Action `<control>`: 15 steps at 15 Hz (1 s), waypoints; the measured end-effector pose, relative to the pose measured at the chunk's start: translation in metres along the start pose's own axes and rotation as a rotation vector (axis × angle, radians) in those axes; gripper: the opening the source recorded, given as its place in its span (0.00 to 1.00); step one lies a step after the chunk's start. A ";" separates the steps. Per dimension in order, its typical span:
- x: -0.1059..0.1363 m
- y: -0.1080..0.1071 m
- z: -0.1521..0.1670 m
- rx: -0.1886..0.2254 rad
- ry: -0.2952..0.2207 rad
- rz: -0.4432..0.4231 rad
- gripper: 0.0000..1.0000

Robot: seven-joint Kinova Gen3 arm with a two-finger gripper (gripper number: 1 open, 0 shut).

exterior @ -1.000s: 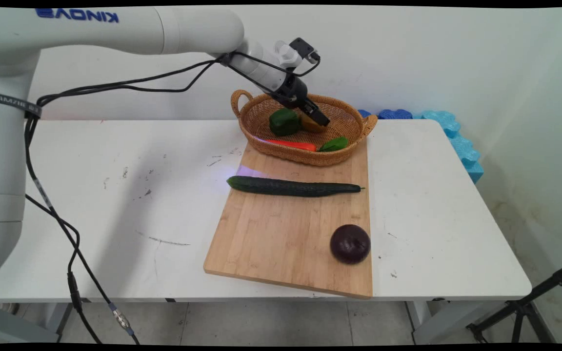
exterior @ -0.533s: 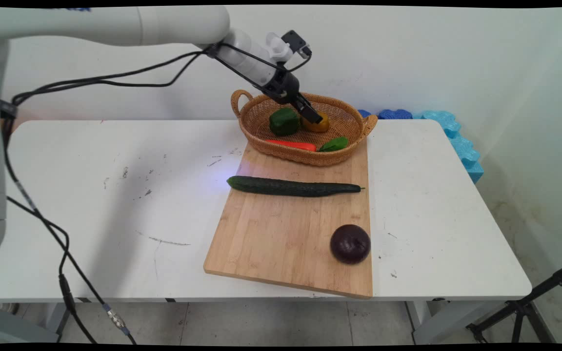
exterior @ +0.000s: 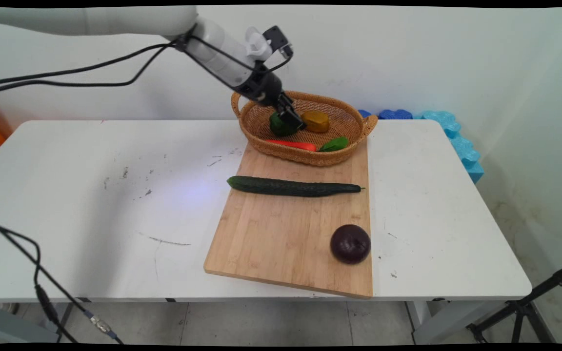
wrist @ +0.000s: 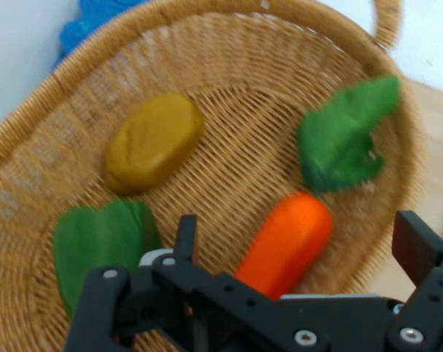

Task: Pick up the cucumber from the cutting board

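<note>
Gripper (exterior: 294, 122) hangs over the left half of the wicker basket (exterior: 347, 105), its fingers spread apart and empty. From the hand camera the two black fingers (wrist: 419, 246) stand wide at either side of the frame, with the gripper (wrist: 301, 238) midway above the orange carrot (wrist: 287, 242) and nothing caught between them.

Contents of the basket (wrist: 31, 139), as seen from the hand camera: the carrot lying lengthwise nearest the gripper; a green bell pepper (wrist: 104, 242) just beside the near finger; a brownish-yellow potato (wrist: 152, 141) farther along the woven floor; a green leafy vegetable (wrist: 346, 136) beyond the carrot's tip. No item touches the fingers.

From the main view the gripper partly covers the green bell pepper (exterior: 279, 127). The potato (exterior: 315, 121) sits just to its right, the carrot (exterior: 293, 144) lies along the near wall, and the leafy vegetable (exterior: 334, 144) rests at the carrot's right end.

The basket stands on the far end of a wooden cutting board (exterior: 281, 239), which lies on the white table (exterior: 105, 204). A long dark cucumber (exterior: 293, 186) lies crosswise on the board, near the basket. A dark purple onion (exterior: 350, 243) sits near the board's front right corner, well apart from the cucumber. Blue foam pieces (exterior: 449, 131) lie against the wall behind the table's right end.
</note>
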 end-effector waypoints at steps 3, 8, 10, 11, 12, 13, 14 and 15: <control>-0.014 0.016 -0.020 -0.021 -0.017 0.035 1.00; -0.044 0.039 -0.044 -0.071 -0.055 0.118 1.00; -0.058 0.043 -0.047 -0.089 -0.074 0.148 1.00; -0.065 0.045 -0.047 -0.098 -0.084 0.164 1.00; -0.072 0.046 -0.047 -0.107 -0.094 0.178 1.00; -0.078 0.047 -0.046 -0.116 -0.103 0.192 1.00; -0.082 0.047 -0.045 -0.121 -0.109 0.201 1.00; -0.087 0.048 -0.043 -0.129 -0.118 0.214 1.00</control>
